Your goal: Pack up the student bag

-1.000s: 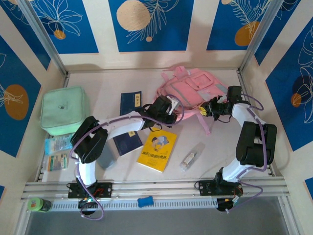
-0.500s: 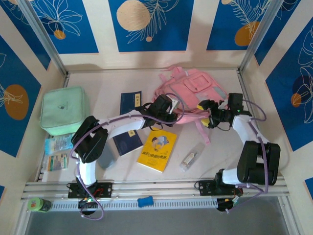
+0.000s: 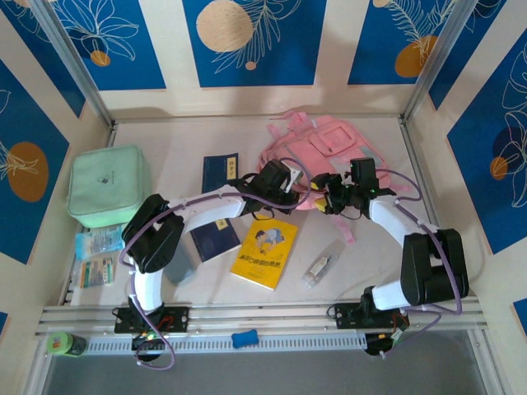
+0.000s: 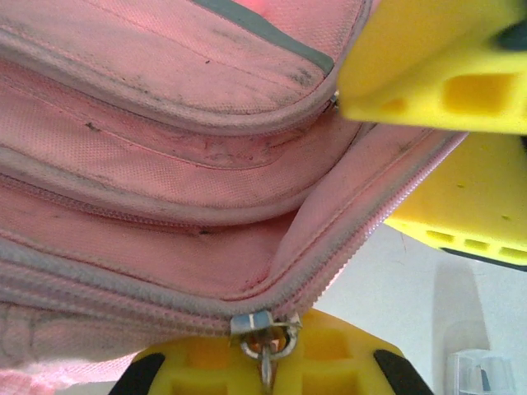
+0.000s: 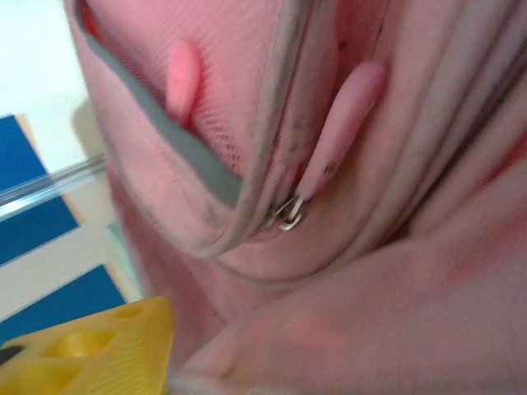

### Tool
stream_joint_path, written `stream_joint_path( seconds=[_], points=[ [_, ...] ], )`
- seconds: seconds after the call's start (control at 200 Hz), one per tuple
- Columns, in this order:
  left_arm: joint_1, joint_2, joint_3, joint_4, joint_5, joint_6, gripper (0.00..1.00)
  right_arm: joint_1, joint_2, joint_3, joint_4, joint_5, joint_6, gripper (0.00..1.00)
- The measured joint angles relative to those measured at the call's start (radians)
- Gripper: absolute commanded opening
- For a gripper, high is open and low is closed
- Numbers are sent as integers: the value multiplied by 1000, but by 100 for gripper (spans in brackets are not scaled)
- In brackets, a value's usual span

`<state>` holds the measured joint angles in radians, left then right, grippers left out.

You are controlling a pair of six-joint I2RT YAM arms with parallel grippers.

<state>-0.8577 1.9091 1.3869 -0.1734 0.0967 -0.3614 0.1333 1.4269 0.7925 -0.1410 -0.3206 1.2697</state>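
My big pink cloth backpack (image 3: 333,144) with grey strips lies at the back of the white table (image 3: 165,148), a bit dirty along its zips. My left gripper (image 3: 296,192) is pinched shut on its front edge (my left wrist sees the metal zip slider (image 4: 265,333) there), and my right wrist sees soft pink pull tabs (image 5: 350,103). My right gripper (image 3: 323,197) is at that edge too, but it is still open, not gripping yet.

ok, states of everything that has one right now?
student bag: lying flat, one zip partly open
left gripper: shut on zip pull
right gripper: open, straddling the bag's edge
mint-green case: closed, lying flat
yellow book: closed, cover up
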Motion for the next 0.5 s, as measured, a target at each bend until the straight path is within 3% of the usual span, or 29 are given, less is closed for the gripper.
stream_joint_path(
  seconds=[0.105,0.205,0.495],
  points=[
    [0,0,0,-3,-2,0,0,16,36,28,-25,22,-18,15],
    [3,0,1,-8,-12,1,0,31,74,74,-54,30,-58,2],
    [9,-28,-20,-23,-40,-2,0,53,175,261,-208,20,-263,0]
  ],
)
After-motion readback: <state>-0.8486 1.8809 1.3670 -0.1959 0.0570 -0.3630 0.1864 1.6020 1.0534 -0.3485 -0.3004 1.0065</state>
